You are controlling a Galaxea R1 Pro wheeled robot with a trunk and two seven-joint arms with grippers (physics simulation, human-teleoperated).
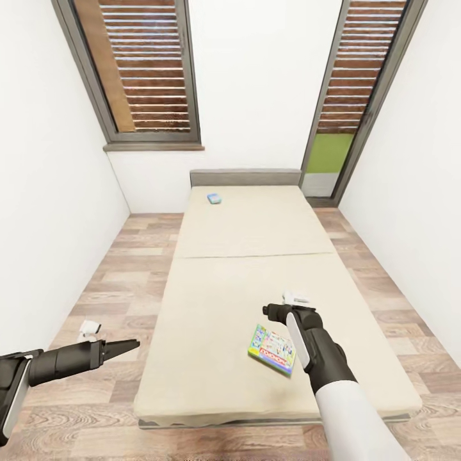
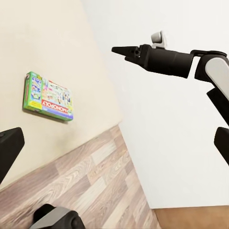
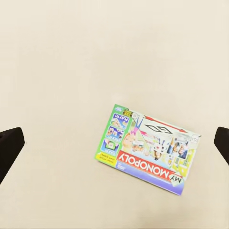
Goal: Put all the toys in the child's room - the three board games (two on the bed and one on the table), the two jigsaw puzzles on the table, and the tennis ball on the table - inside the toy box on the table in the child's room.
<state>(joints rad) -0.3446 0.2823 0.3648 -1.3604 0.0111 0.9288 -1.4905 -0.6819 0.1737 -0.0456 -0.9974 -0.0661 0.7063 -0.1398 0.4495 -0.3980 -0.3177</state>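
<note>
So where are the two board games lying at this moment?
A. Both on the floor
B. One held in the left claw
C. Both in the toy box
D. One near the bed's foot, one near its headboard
D: the Monopoly box lies near the foot of the bed, and the small blue box lies up by the headboard.

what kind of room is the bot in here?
Most likely a small bedroom, probably a child's. A long cream bed fills the middle of a narrow white-walled room with wood-look flooring, two tall slatted windows sit behind it, and board games lie on the mattress.
</note>
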